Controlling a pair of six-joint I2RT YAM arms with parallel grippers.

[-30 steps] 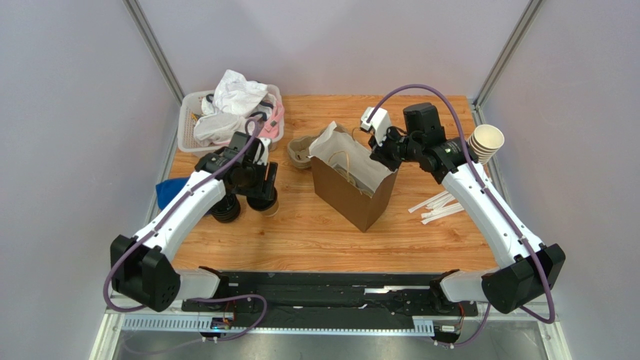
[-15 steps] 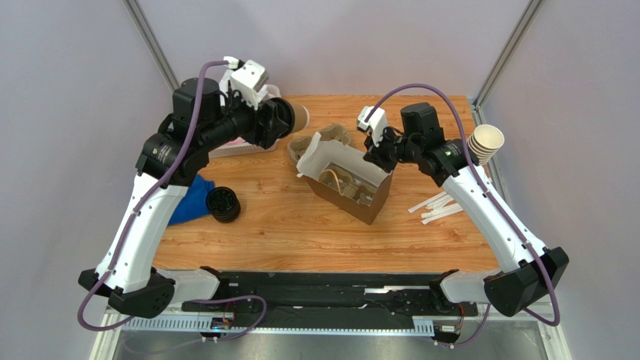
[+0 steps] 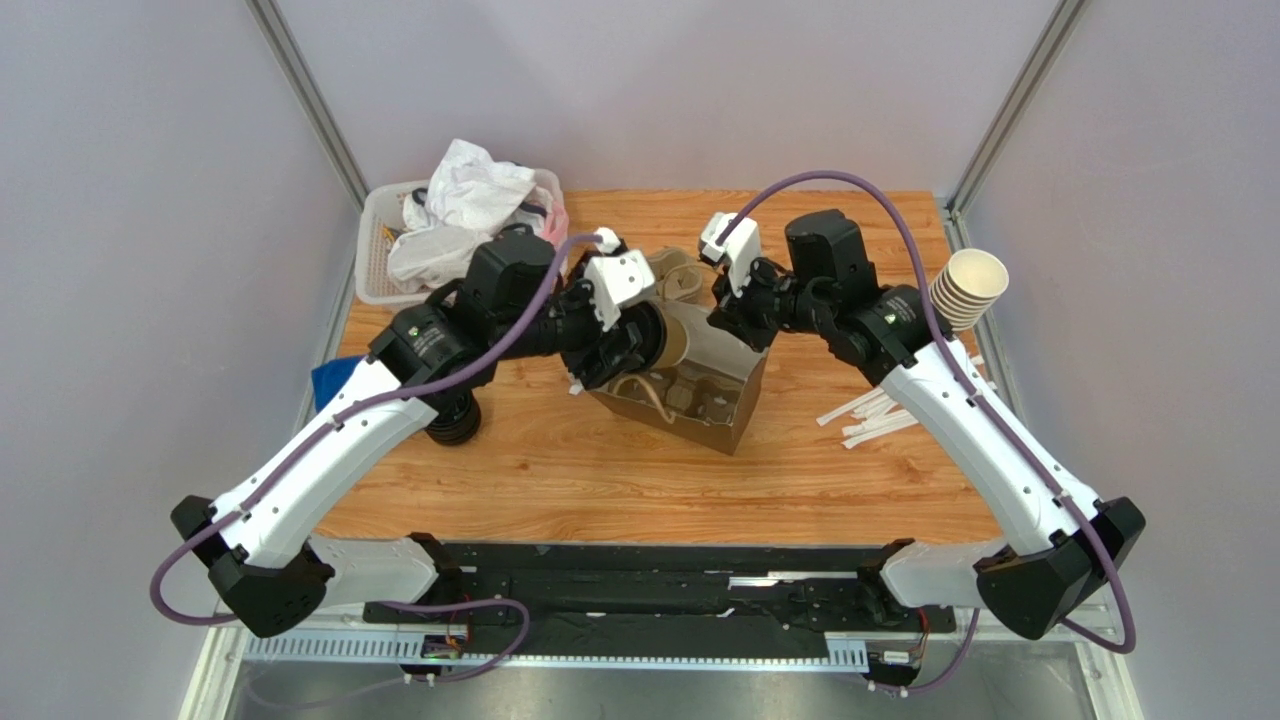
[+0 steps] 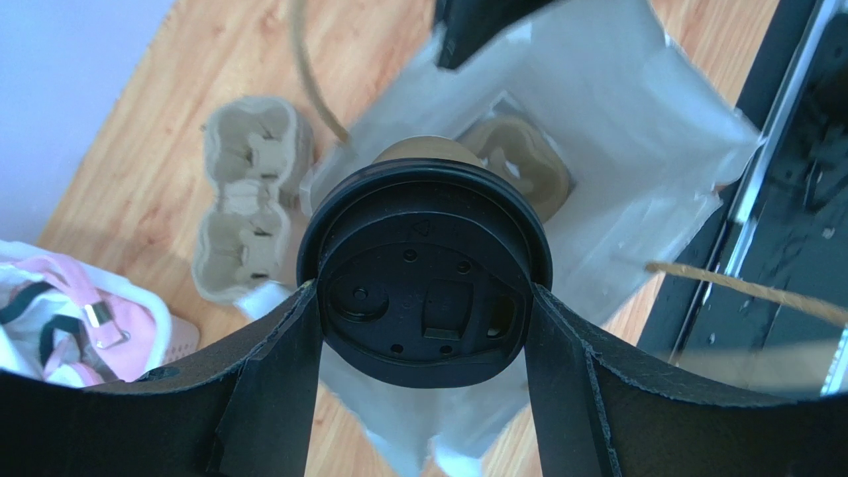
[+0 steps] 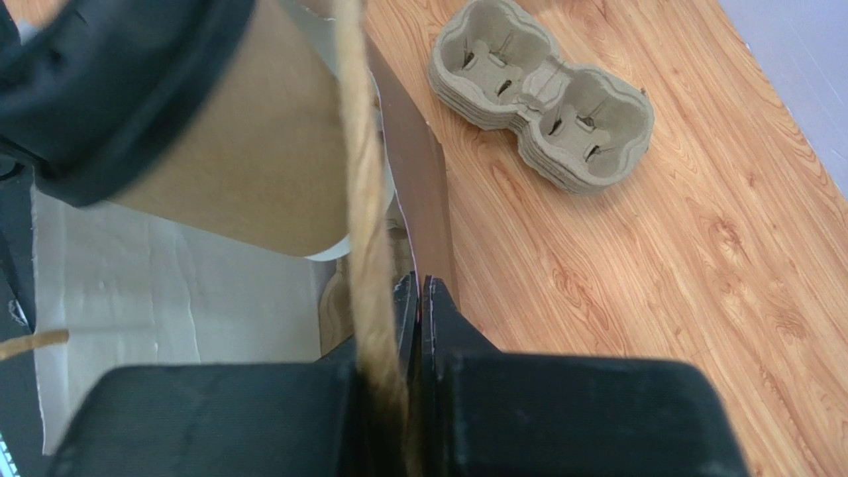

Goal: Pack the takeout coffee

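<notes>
A wooden worktop (image 3: 902, 480) with plank grain sits inside plain pale grey walls (image 3: 135, 225). Slanted metal posts (image 3: 308, 98) mark the back corners. A black rail (image 3: 661, 578) runs along the near edge. Even, soft light.

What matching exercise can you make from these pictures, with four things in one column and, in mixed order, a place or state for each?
Things:
1. takeout coffee
2. paper bag
3. cup carrier
4. lidless cups

Places or states:
A. lying empty on the table
B. stacked by the table's right edge
C. gripped by the left gripper over the bag's mouth
D. rim pinched by the shut right gripper

Pairs: 1-C, 2-D, 3-A, 4-B.
</notes>
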